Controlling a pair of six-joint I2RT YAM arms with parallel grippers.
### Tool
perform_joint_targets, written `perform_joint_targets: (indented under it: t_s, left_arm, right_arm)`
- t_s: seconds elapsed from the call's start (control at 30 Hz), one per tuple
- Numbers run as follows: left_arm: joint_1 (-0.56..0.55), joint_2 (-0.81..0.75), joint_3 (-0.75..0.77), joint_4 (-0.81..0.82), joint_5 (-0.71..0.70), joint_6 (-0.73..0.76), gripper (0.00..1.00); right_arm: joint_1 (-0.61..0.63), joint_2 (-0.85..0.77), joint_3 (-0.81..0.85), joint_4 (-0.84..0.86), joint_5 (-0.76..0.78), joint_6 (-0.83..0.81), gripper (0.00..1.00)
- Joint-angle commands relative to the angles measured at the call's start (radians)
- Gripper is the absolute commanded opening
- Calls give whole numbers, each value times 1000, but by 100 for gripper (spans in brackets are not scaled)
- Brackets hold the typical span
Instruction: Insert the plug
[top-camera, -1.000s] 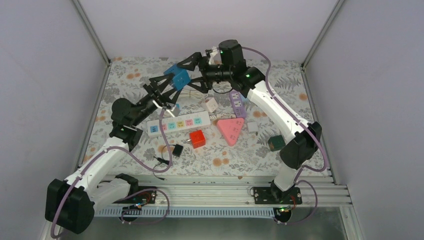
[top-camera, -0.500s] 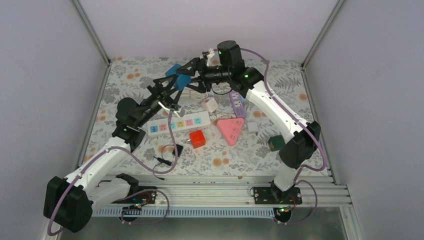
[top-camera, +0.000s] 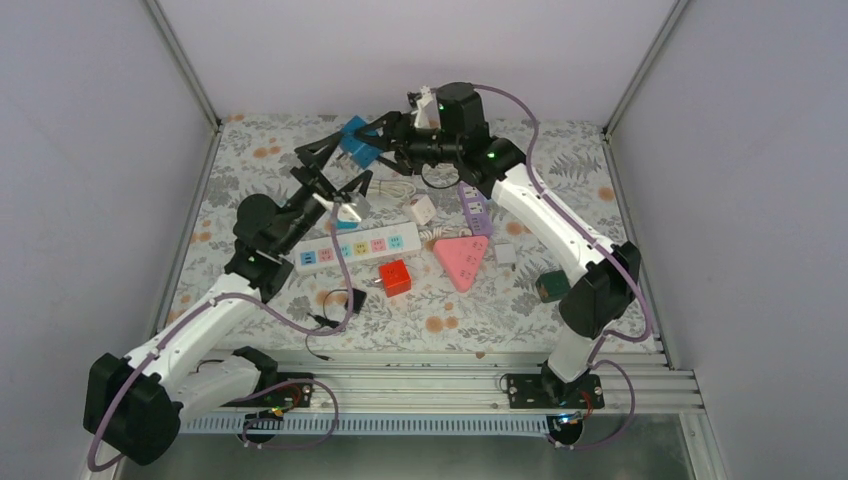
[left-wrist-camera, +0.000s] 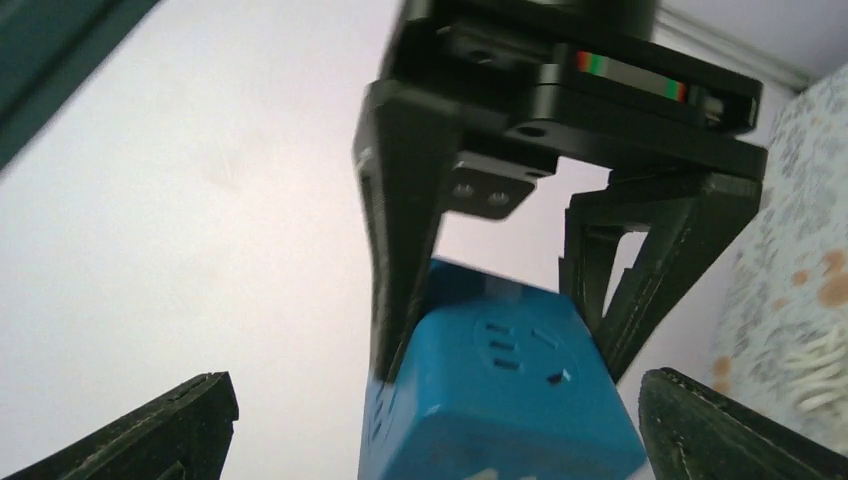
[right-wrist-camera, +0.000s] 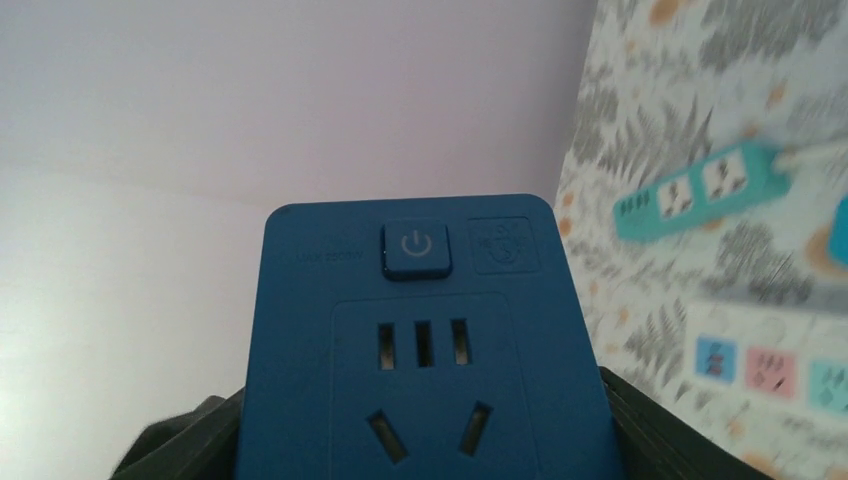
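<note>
A blue cube socket (top-camera: 355, 143) hangs in the air over the back of the table. My right gripper (top-camera: 368, 136) is shut on its sides. In the right wrist view the cube (right-wrist-camera: 420, 340) fills the frame, showing a power button and socket slots, with my right gripper (right-wrist-camera: 420, 445) around it. My left gripper (top-camera: 345, 170) is open just below and left of the cube. In the left wrist view the cube (left-wrist-camera: 500, 390) sits between my wide-open left gripper (left-wrist-camera: 450, 435) and touches neither fingertip. A black plug (top-camera: 352, 298) with a cable lies on the mat.
On the floral mat lie a white power strip (top-camera: 357, 246), a red cube (top-camera: 395, 277), a pink triangular socket (top-camera: 463, 260), a purple strip (top-camera: 475, 208), a white adapter (top-camera: 422, 208) and a dark green cube (top-camera: 552, 286). A teal strip (right-wrist-camera: 700, 190) shows in the right wrist view.
My left gripper has opened and turned a little under the blue cube. My right gripper has closed on the cube.
</note>
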Motion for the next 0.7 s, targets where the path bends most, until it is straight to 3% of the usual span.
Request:
perform_joint_targets:
  t_s: [0.0, 0.1, 0.2, 0.3, 0.33, 0.47, 0.67]
  left_arm:
    - [-13, -58, 82, -125, -120, -419, 100]
    - [-14, -65, 149, -244, -358, -720, 100]
    - [-9, -56, 281, -499, -604, -1017, 100]
    - [-3, -43, 366, -752, -737, -1293, 100]
    - [3, -48, 367, -802, -716, -1371, 100]
    - [11, -91, 312, -906, -669, -1496, 100]
    - [14, -231, 223, -980, -635, -1482, 100]
  right_arm:
    - [-25, -85, -18, 103, 149, -233, 55]
    - [-23, -118, 2, 69, 246, -378, 56]
    - [-22, -170, -116, 124, 319, -452, 56]
    - [-13, -189, -204, 139, 337, -536, 56]
    - [-4, -190, -222, 133, 356, -567, 57]
    - [53, -210, -323, 160, 490, -686, 57]
    - [132, -201, -451, 207, 625, -780, 57]
